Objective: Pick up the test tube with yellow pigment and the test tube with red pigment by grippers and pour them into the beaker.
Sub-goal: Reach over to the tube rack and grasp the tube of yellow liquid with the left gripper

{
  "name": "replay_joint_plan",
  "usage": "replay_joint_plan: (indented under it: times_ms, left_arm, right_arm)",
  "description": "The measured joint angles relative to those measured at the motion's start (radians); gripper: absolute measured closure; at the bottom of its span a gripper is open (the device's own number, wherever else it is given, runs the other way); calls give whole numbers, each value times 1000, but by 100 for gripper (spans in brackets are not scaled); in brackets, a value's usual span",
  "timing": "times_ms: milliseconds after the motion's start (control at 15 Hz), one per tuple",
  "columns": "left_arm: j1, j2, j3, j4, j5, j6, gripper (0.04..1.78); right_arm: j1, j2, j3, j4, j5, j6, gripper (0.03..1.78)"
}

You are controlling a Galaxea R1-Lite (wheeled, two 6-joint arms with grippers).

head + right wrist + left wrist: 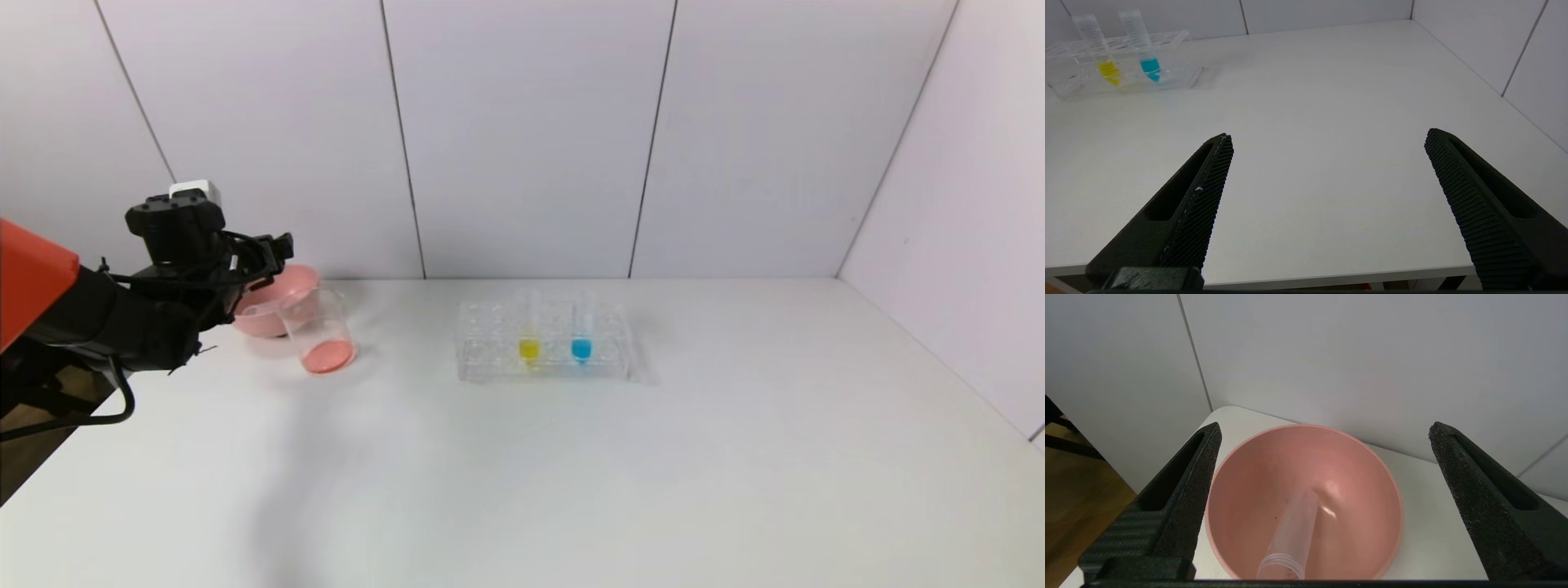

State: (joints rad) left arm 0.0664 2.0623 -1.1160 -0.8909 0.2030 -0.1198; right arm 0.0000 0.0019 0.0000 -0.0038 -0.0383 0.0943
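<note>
The test tube with yellow pigment stands upright in a clear rack mid-table; it also shows in the right wrist view. The beaker stands at the left with red-pink liquid in its bottom. My left gripper is open and empty above the pink bowl, its jaws wide apart. A clear tube with no liquid showing lies inside that bowl. No tube with red liquid is in view. My right gripper is open and empty, well above the table's front edge.
A tube with blue liquid stands beside the yellow one in the rack; it also shows in the right wrist view. The pink bowl sits just behind the beaker. Walls close the back and right sides.
</note>
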Motion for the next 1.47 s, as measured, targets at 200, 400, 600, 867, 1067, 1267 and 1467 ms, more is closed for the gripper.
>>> replay_joint_plan:
  times_ms: [200,400,600,867,1067,1267,1467]
  left_arm:
    - [11,-133,177,-25,-223,-2,6]
    - [20,-267,338,-56,-467,7,6]
    - [20,-400,486,-60,-712,16,6]
    - [-102,-543,674,-54,-942,52,6]
    - [-311,-597,750,-53,-857,56,6]
    - [-597,-609,776,-52,-605,56,6]
    - [-827,-535,748,-61,-241,46,6]
  right_arm:
    - [0,0,0,0,0,0,10]
    - [0,0,0,0,0,0,10]
    - [0,0,0,0,0,0,10]
    - [0,0,0,0,0,0,10]
    - [0,0,0,0,0,0,10]
    - [0,0,0,0,0,0,10]
    - [0,0,0,0,0,0,10]
